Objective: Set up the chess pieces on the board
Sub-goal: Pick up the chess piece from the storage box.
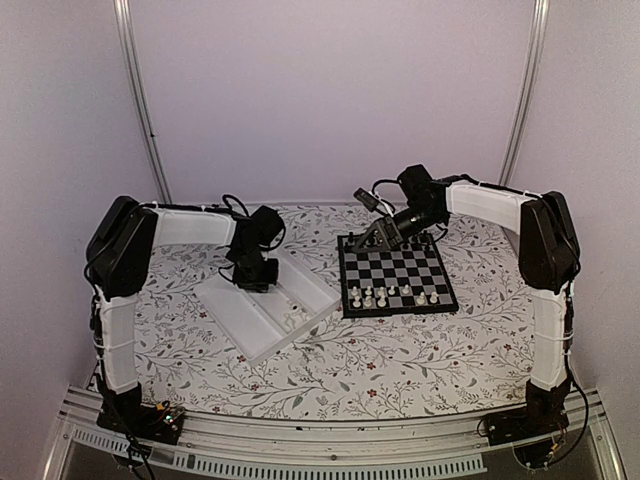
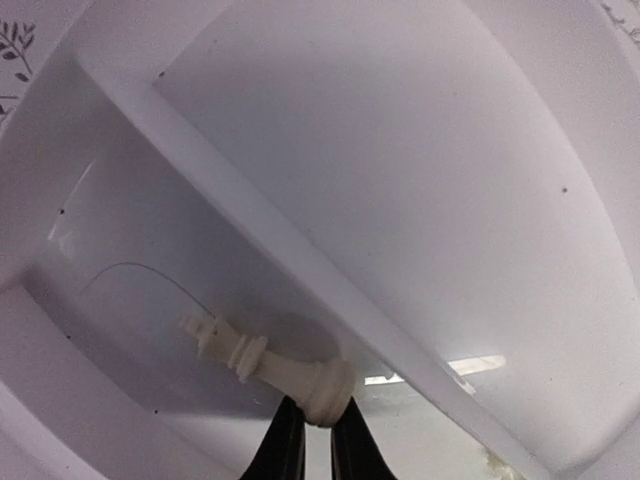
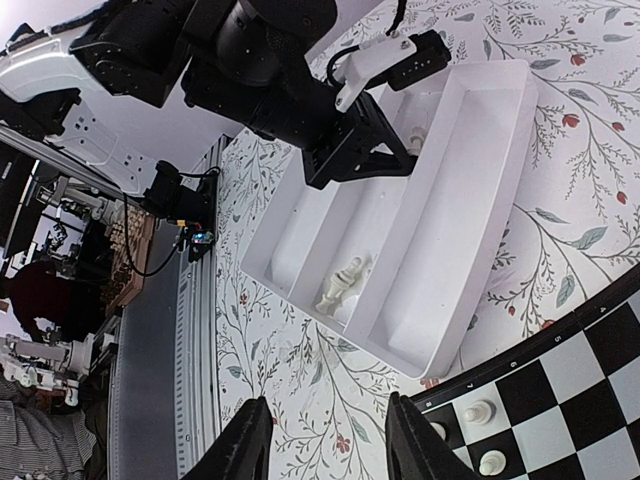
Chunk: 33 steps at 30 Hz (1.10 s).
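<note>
A white chess piece [image 2: 262, 358] lies on its side in a channel of the white tray [image 2: 400, 180]. My left gripper [image 2: 318, 418] is shut on its round base, low inside the tray [image 1: 270, 310]. A second white piece [image 3: 340, 283] lies loose in the tray's middle channel. The board [image 1: 396, 272] sits right of the tray, with several white pieces [image 1: 388, 296] on its near rows; white pawns [image 3: 478, 411] show on its corner. My right gripper [image 3: 325, 445] is open and holds nothing. It hovers [image 1: 378, 236] by the board's far-left corner.
The tray [image 3: 450, 200] lies at a slant, its right end close to the board's left border [image 3: 540, 345]. Floral cloth [image 1: 330, 370] covers the table. The left arm [image 3: 250, 60] reaches down into the tray's far end. A metal rail [image 1: 330, 450] runs along the near edge.
</note>
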Each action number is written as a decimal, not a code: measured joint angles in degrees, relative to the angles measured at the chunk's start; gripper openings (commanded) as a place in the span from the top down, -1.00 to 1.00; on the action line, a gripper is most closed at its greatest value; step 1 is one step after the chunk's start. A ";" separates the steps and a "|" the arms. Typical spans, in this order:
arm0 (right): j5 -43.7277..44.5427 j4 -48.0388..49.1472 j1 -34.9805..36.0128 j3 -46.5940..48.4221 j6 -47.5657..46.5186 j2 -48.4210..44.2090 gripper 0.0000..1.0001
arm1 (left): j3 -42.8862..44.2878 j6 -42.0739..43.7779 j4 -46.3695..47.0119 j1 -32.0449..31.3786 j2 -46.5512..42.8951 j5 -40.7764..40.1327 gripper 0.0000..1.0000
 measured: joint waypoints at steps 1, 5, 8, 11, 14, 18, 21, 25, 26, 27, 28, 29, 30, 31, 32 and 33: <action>0.00 0.00 0.00 -0.04 0.00 0.00 0.15 | -0.02 1.01 -0.02 0.00 -0.09 0.07 0.84; 0.00 0.07 0.00 -0.33 0.04 0.00 0.15 | -1.25 6.12 0.04 -0.37 -1.31 0.55 0.86; 0.00 0.15 0.00 -0.46 0.22 0.00 0.15 | -3.93 11.72 0.02 -1.42 -4.66 0.22 0.91; -0.13 0.31 0.00 -0.46 0.55 0.02 0.15 | -7.02 17.44 0.94 -4.33 -9.07 -0.39 0.92; -0.28 0.46 0.00 -0.46 1.03 0.17 0.15 | -10.08 21.97 2.58 -8.15 -13.05 -0.39 0.93; -0.33 0.87 0.17 -0.46 1.60 0.63 0.15 | -13.42 26.21 5.60 -11.63 -17.03 0.74 0.92; -0.79 1.46 0.68 -0.46 2.56 1.36 0.12 | -14.40 28.76 7.67 -12.83 -19.15 1.57 0.92; -3.52 1.14 1.84 0.55 4.57 3.89 0.00 | -14.12 31.61 9.88 -15.19 -21.35 2.97 0.91; -4.63 0.83 2.25 1.55 5.01 5.11 -0.01 | -13.75 32.06 10.19 -15.96 -21.64 3.37 0.91; -5.88 0.55 2.73 2.64 5.35 6.43 -0.03 | -13.20 32.44 10.36 -16.63 -21.70 3.82 0.91; -6.99 0.42 3.15 3.39 5.66 7.37 -0.04 | -12.41 32.87 10.47 -17.38 -21.70 4.26 0.91; -8.41 0.22 3.69 3.93 5.95 8.33 -0.05 | -11.63 33.20 10.51 -18.03 -21.70 4.55 0.90; -9.94 0.04 4.24 4.24 6.34 9.07 -0.05 | -10.82 33.42 10.49 -18.62 -21.70 4.76 0.90; -11.41 -0.02 4.85 4.33 6.78 9.55 -0.06 | -10.14 33.66 10.54 -19.02 -21.70 4.94 0.90; -12.41 -0.15 5.33 4.33 7.06 9.81 -0.07 | -9.40 34.05 10.54 -19.45 -21.70 5.05 0.90; -13.64 -0.26 5.97 4.35 7.43 10.01 -0.07 | -8.61 34.49 10.51 -19.82 -21.70 5.18 0.90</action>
